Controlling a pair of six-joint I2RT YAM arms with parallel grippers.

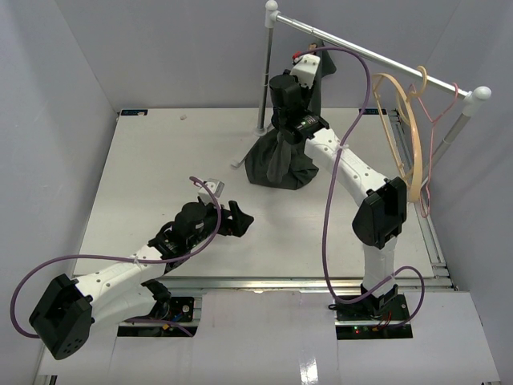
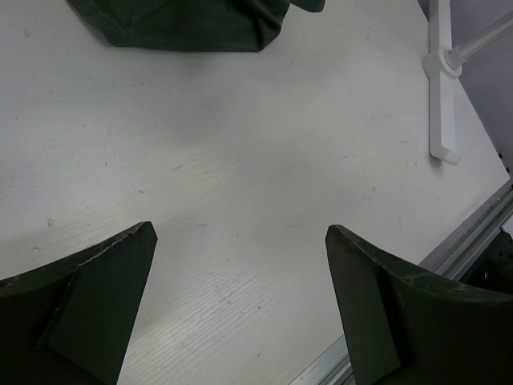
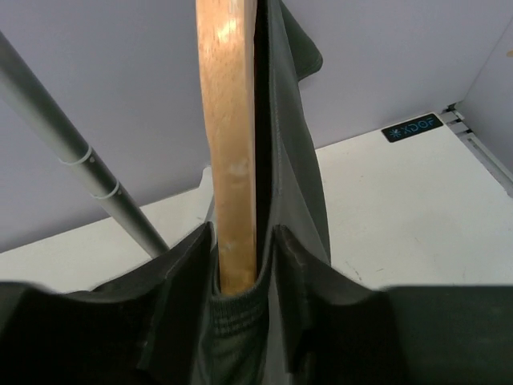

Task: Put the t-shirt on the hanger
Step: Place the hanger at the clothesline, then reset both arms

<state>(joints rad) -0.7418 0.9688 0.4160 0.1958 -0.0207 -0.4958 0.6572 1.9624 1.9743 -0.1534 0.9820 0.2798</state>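
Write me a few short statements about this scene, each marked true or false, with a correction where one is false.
1. The left gripper is open and empty. True.
2. The t-shirt lies flat mid-table. False: it hangs by the rack, its lower part bunched on the table.
3. A wooden hanger stands between the right gripper's fingers. True.
4. The pink hanger lies on the table. False: it hangs on the rail.

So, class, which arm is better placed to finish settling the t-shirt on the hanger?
Right: the right pincer straddles the hanger and t-shirt; the left pincer sits open over the table, away from both.
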